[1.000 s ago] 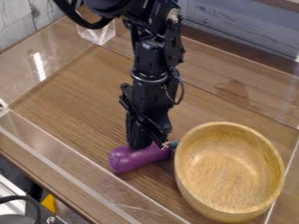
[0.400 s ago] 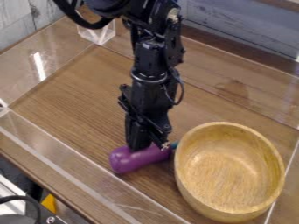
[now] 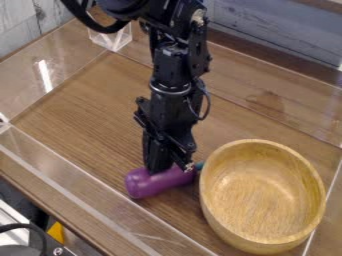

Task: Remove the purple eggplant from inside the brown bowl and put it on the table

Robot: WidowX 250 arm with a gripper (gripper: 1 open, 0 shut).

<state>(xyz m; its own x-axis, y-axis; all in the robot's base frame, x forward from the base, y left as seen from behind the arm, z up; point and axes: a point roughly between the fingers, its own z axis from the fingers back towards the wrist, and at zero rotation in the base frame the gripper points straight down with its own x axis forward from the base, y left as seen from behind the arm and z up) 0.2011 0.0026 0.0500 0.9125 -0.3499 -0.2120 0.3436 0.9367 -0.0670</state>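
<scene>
The brown bowl (image 3: pixel 262 195) is seen at the lower right of the surface (image 3: pixel 94 120), and nothing is seen inside it: only its pale wood-grain interior and thick rim are shown. The purple eggplant (image 3: pixel 159 180) is found outside the bowl, laid on its side on the wood-grain top, just beside the bowl's left rim; whether the two touch cannot be told. Its bulbous end is turned toward the lower left, and its narrower neck is directed toward the bowl, where a tiny teal tip is just made out. The black arm is lowered steeply over it, and the tool (image 3: pixel 166 160) is brought down onto the upper side of the eggplant, its fingers drawn tightly together there. The eggplant is touched at its top by the clenched tool while its underside is rested on the surface. Clear acrylic walls (image 3: pixel 80 215) are seen around the edges, with light reflected off the near panel at the lower left.
</scene>
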